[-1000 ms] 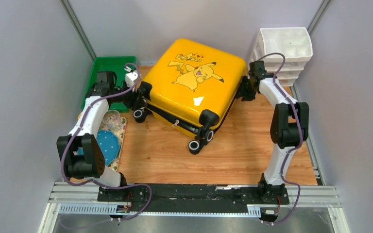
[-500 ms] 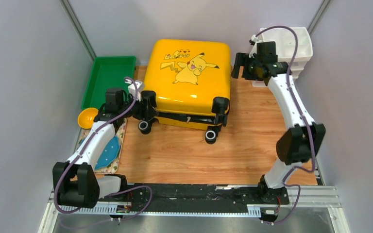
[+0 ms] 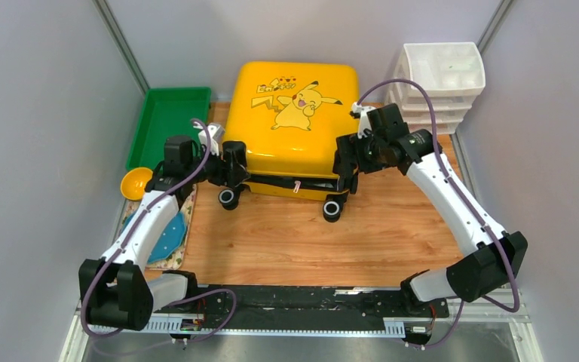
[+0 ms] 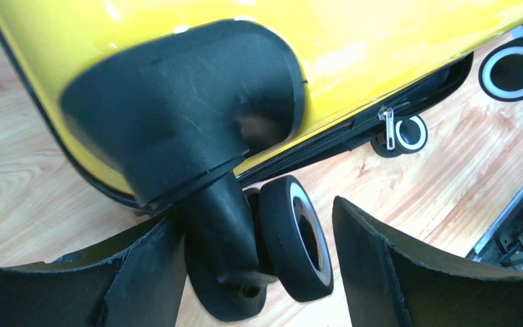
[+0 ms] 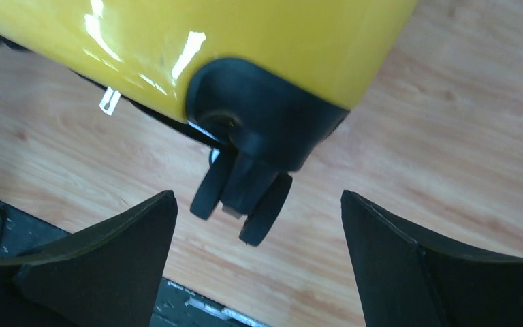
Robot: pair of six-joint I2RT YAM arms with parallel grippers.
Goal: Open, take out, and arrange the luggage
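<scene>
Luggage: closed, flat on bench. Left fingers, right fingers: wide apart, each straddling a wheel, holding nothing. Risk: swivelling wheel slips a pinch; case rolls askew.

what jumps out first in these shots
A bright yellow Pikachu suitcase lies flat at the back middle of the wooden table. The open left fingers bracket its near-left wheel, the open right fingers its near-right wheel. A green tray sits at the back left.
</scene>
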